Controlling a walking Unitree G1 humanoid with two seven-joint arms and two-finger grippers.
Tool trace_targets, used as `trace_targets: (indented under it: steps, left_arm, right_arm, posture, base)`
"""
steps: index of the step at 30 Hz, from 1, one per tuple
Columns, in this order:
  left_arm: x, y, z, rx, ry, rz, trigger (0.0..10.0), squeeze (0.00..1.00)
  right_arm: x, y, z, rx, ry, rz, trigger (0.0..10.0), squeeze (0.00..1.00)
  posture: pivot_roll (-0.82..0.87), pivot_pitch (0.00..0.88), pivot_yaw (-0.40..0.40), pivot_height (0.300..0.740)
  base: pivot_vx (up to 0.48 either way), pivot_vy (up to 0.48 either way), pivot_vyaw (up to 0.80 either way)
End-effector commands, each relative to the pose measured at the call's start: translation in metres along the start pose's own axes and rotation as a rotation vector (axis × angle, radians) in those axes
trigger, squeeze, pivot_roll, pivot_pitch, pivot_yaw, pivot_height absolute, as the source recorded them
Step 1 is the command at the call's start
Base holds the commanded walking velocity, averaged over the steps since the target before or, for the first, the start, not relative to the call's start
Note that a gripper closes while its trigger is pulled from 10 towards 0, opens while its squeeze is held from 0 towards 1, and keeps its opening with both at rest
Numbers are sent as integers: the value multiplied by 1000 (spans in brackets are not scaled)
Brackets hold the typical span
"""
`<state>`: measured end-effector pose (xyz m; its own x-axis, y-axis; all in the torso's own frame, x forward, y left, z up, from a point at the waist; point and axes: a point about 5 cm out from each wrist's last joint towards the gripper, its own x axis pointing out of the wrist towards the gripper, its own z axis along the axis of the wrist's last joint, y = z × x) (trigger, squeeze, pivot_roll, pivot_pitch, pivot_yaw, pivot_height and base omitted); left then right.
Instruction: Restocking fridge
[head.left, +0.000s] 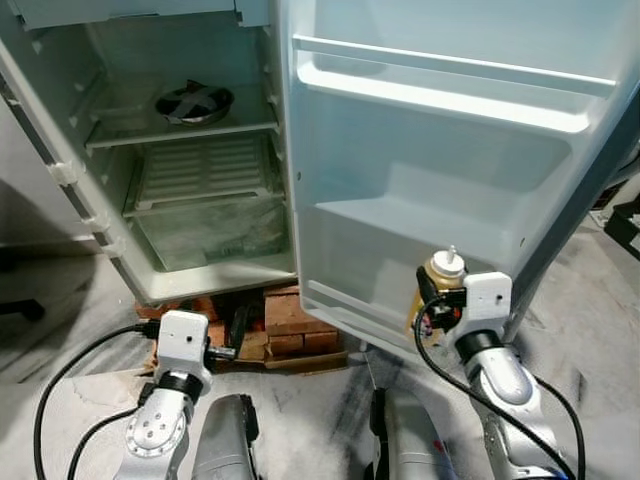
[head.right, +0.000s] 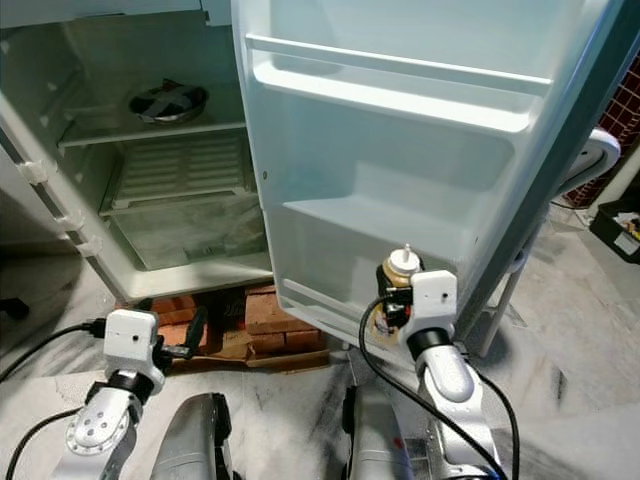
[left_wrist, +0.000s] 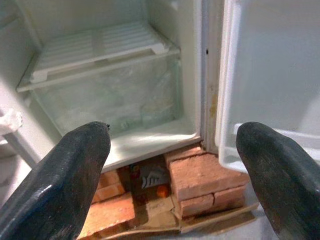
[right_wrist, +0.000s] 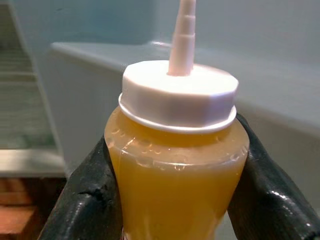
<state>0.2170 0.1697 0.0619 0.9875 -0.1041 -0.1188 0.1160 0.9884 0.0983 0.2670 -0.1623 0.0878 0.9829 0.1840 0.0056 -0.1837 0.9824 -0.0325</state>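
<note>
Right gripper (right_wrist: 175, 190) pinches my squeeze bottle (right_wrist: 177, 160) upright, just before the fridge door's (head.left: 450, 180) lowest shelf. Left gripper (left_wrist: 175, 175), fingers spread, faces bricks (left_wrist: 200, 177) under the fridge (head.left: 190, 200).

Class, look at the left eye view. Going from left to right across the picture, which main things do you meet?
Left hand → metal bowl on the fridge shelf → brick stack → squeeze bottle in the right hand.
</note>
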Motion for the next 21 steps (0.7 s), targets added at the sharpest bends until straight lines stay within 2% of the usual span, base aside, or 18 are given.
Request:
trace_targets:
  steps: [1, 5, 10, 16, 20, 21]
  left_arm:
    - [-4, 1, -1, 14, 16, 4, 10000, 0]
    - [-9, 1, -2, 15, 23, 9, 10000, 0]
    - [-9, 3, 1, 19, 16, 21, 10000, 0]
    - [-4, 5, 8, 30, -3, 25, 10000, 0]
    - [-9, 4, 13, 31, -5, 12, 10000, 0]
    - [-9, 5, 14, 31, -6, 13, 10000, 0]
  right_arm:
    - [4, 5, 2, 6, -18, 25, 10000, 0]
    - [5, 11, -2, 9, -5, 41, 10000, 0]
    - [8, 15, -5, 15, 4, 57, 10000, 0]
    - [30, 32, 4, 19, -41, 115, 10000, 0]
    - [59, 57, 15, -30, -81, 167, 10000, 0]
    - [61, 59, 15, -36, -80, 169, 10000, 0]
  posture:
    - [20, 95, 24, 554]
    - [33, 104, 17, 529]
    - [43, 108, 13, 529]
    - [46, 125, 22, 529]
    - [77, 153, 24, 529]
    - [77, 153, 24, 529]
  base:
    - [0, 0, 0]
    - [0, 0, 0]
    - [0, 0, 0]
    - [0, 0, 0]
    - [0, 0, 0]
    - [0, 0, 0]
